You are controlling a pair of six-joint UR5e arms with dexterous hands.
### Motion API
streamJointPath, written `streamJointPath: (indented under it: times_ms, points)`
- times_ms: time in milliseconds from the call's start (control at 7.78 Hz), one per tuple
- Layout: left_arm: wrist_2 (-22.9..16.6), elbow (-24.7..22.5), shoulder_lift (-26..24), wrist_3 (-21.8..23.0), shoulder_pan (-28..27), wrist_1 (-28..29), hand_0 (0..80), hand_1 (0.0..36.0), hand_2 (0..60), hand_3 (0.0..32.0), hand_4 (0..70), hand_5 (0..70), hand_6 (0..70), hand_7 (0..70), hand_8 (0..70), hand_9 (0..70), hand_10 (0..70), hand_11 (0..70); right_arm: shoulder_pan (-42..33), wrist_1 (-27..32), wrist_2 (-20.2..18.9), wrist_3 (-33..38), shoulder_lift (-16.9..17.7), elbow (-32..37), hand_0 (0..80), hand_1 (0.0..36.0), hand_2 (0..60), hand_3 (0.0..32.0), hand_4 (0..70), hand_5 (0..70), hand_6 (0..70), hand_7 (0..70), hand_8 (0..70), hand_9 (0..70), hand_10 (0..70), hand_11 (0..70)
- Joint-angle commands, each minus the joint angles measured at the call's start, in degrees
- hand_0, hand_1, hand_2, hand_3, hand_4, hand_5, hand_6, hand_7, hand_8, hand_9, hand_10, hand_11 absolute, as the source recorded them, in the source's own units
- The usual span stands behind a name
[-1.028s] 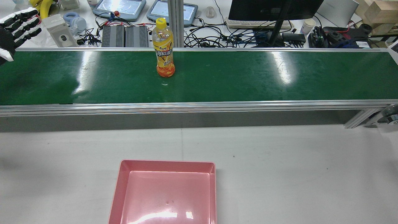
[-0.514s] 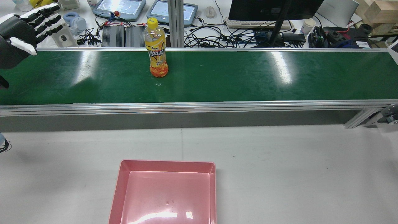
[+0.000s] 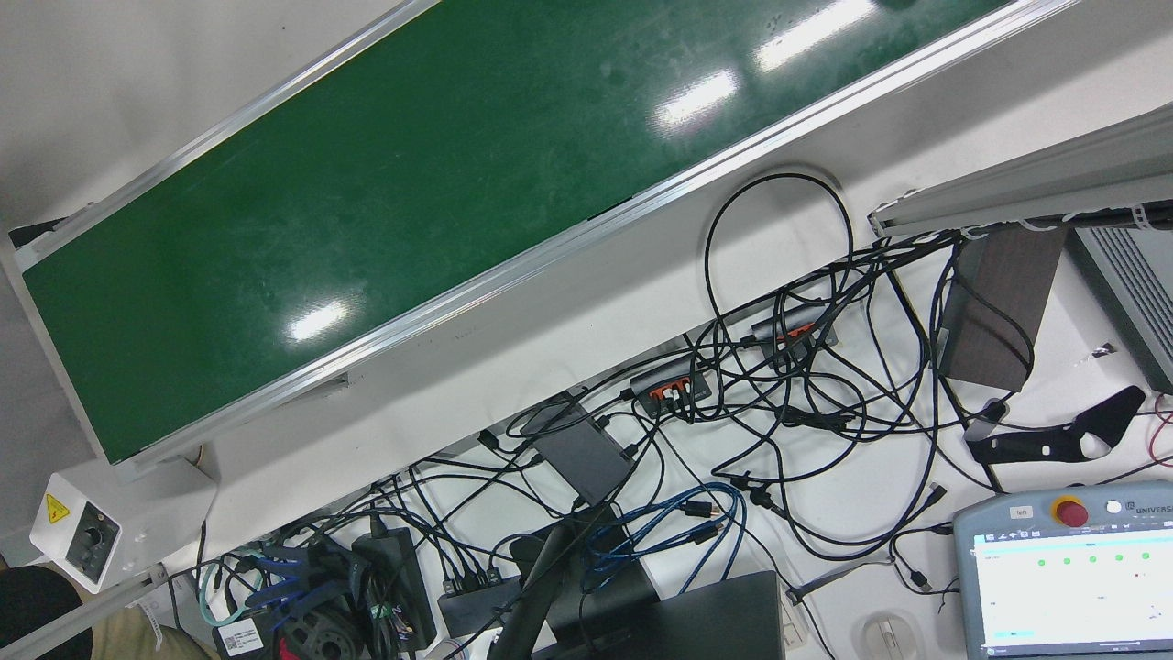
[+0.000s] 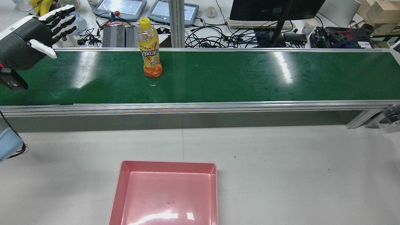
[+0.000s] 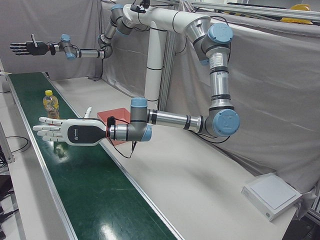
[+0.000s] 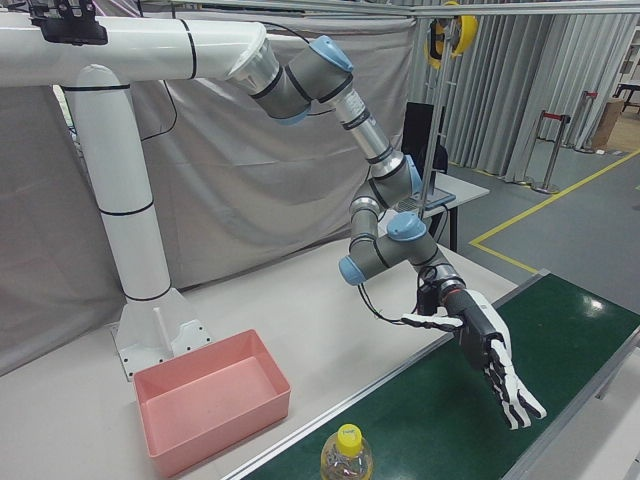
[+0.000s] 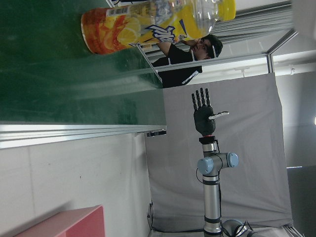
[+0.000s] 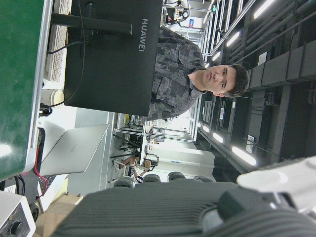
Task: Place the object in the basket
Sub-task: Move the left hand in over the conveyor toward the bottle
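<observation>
Front view: only the green conveyor belt and a tangle of cables on the operators' side show here. There is no bottle, basket or arm, so this view says nothing about progress.

Rear view: the orange drink bottle stands upright on the belt, towards its far edge and left of centre. The pink basket sits empty on the white desk, well apart from the bottle, on the near side of the belt. The left robot hand hovers over the belt's left end with its fingers spread, holding nothing and clear of the bottle. The right robot hand is out of frame.

Left-front view: the left robot hand is stretched flat and open above the belt, near the bottle but not touching it. The right robot hand is raised far off with its fingers extended, and it is empty.

Right-front view: the open left robot hand points level across the belt, with the bottle's yellow cap at the bottom edge and the empty basket beside the pedestal.

Left hand view: the bottle lies ahead of the camera, not yet grasped.

In my judgement nothing is done yet. Reaching, grasping, carrying and release all remain.
</observation>
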State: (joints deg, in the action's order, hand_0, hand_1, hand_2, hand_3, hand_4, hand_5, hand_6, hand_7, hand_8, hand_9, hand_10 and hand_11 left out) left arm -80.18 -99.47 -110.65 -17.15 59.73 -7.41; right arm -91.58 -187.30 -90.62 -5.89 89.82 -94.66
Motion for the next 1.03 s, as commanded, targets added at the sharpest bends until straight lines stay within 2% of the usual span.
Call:
streamJointPath:
  times_ms: [0, 385, 642, 899]
  points:
    - [5.72, 0.32, -0.27, -0.61, -5.05, -0.15, 56.1, 2.6, 0.0, 2.6, 11.3, 12.8, 0.5, 0.0, 4.5, 5.6, 6.1, 10.1, 0.0, 0.0, 0.0, 0.0, 0.0, 0.0, 0.0, 0.0, 0.0, 0.0, 0.0, 0.0, 0.0, 0.0, 0.0, 0.0, 0.0, 0.0]
    - [6.7, 0.85, -1.14, -2.54, -5.42, -0.67, 56.2, 3.0, 0.0, 0.4, 12.4, 15.3, 1.3, 0.4, 4.7, 5.9, 6.2, 10.4, 0.0, 0.0, 0.0, 0.0, 0.0, 0.0, 0.0, 0.0, 0.0, 0.0, 0.0, 0.0, 0.0, 0.0, 0.0, 0.0, 0.0, 0.0]
    - [6.7, 4.44, -3.59, -2.63, -6.46, -0.59, 56.3, 2.6, 0.0, 1.0, 11.5, 14.0, 1.1, 0.3, 4.5, 5.5, 5.8, 9.6, 0.0, 0.0, 0.0, 0.0, 0.0, 0.0, 0.0, 0.0, 0.0, 0.0, 0.0, 0.0, 0.0, 0.0, 0.0, 0.0, 0.0, 0.0]
    - [6.7, 4.81, -4.22, -2.63, -6.73, -0.59, 56.6, 2.8, 0.0, 0.8, 11.9, 15.1, 1.3, 0.5, 4.9, 6.2, 5.9, 9.9, 0.0, 0.0, 0.0, 0.0, 0.0, 0.0, 0.0, 0.0, 0.0, 0.0, 0.0, 0.0, 0.0, 0.0, 0.0, 0.0, 0.0, 0.0]
